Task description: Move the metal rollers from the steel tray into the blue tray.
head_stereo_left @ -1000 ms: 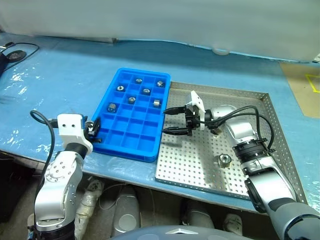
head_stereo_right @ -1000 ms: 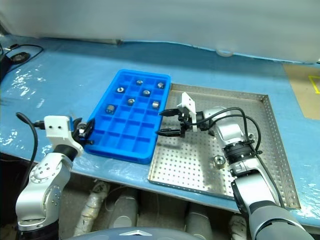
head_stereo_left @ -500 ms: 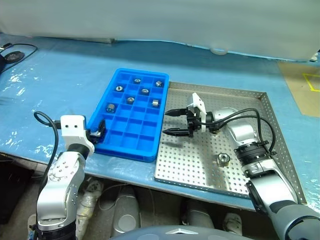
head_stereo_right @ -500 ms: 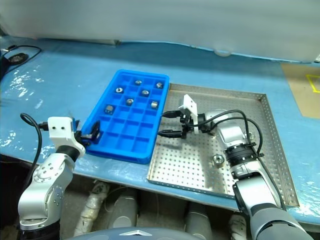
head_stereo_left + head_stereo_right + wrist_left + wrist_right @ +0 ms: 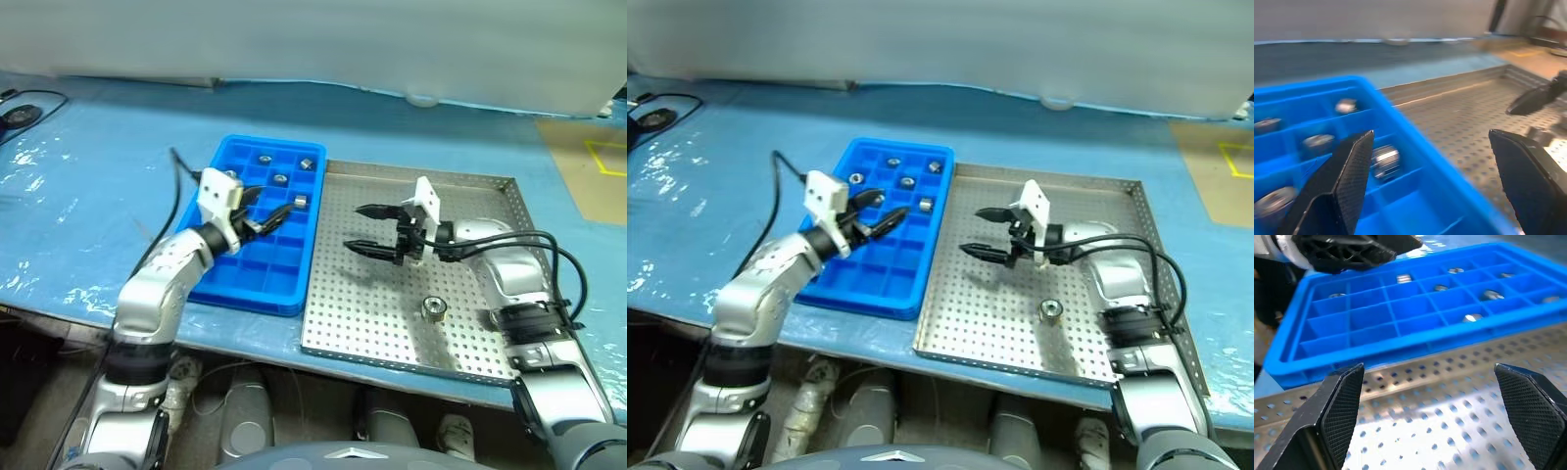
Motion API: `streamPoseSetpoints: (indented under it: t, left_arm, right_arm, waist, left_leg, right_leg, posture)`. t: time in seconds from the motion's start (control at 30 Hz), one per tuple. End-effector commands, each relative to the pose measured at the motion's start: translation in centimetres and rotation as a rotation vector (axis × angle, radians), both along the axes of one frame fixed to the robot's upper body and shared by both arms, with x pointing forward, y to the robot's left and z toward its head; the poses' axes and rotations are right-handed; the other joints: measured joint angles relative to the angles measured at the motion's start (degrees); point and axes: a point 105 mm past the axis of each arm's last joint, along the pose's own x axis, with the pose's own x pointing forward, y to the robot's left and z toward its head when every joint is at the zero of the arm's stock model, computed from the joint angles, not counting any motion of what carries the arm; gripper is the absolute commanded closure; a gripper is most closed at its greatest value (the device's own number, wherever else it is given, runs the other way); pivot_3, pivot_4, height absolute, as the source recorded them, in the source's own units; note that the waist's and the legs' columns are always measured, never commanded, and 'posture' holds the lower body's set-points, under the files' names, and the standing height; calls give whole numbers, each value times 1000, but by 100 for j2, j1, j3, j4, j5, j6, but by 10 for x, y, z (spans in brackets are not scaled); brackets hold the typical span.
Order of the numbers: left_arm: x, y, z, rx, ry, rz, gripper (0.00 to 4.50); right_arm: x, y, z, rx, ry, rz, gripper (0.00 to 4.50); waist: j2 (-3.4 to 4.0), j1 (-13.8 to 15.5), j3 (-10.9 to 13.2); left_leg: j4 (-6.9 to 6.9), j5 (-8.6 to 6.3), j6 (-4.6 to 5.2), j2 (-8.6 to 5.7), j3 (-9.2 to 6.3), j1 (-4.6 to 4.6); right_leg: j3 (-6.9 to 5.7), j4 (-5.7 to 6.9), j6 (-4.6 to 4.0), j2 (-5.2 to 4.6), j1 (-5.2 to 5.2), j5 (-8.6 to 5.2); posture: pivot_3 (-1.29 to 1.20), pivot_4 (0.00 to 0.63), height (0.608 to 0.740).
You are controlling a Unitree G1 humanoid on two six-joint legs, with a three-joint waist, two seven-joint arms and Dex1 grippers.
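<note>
Metal rollers (image 5: 280,179): several sit in blue tray (image 5: 257,281) compartments; one remaining roller (image 5: 434,308) on steel tray (image 5: 392,333), right of blue tray. Likely dense, rigid, slick; pinch across round sides. Left gripper (image 5: 270,217) over blue tray, fingers apart, empty. Right gripper (image 5: 369,227) over steel tray, wide open, empty.

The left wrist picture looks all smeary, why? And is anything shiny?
In the left wrist view the blue tray and the metal rollers are streaked with blur, while the black fingers look sharper. In the left eye view the steel tray gleams, and glare speckles the blue table cover.
</note>
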Motion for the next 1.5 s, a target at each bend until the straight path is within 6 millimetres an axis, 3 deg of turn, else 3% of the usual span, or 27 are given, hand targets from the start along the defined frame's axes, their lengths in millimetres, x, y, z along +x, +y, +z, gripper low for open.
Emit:
streamPoseSetpoints:
  t: [0.03, 0.17, 0.33, 0.53, 1.5]
  left_arm:
    - [10, -33, 0, 46, -52, -124, 539]
    - [23, -72, 5, 29, -51, -240, 539]
    - [28, -95, 5, 24, -54, -315, 539]
    - [28, -100, -9, 62, -41, -362, 539]
    - [19, -121, -22, 104, -40, -432, 539]
  right_arm:
    - [-5, -21, 21, 20, -88, -120, 0]
    - [-17, -44, 22, 11, -96, -253, 0]
    - [-39, -57, 19, -1, -83, -338, 0]
    - [-49, -60, 18, 9, -80, -393, 0]
    - [-55, -61, 14, -6, -62, -408, 0]
  waist:
    - [0, -68, 0]
    - [0, -313, 0]
    - [5, -631, -3]
    - [4, -868, -3]
    - [7, -886, -4]
  left_leg:
    - [0, 0, -1, -1, 2, 6]
    - [6, 2, -3, -2, 10, 22]
    - [3, 1, -1, -4, 18, 29]
    - [2, -4, 6, -5, 25, 26]
    - [-2, -32, 50, -6, 36, -9]
  right_leg:
    - [3, 3, 1, -1, 1, 0]
    - [18, 23, 4, -1, 0, -1]
    - [28, 20, 12, 0, -3, -7]
    - [37, 12, 49, 2, -10, -29]
    - [27, -66, 15, -5, 0, -7]
  posture:
    - [-101, 150, 740]
    - [-230, 150, 740]
    - [-327, 150, 740]
    - [-374, 150, 740]
    - [-399, 150, 740]
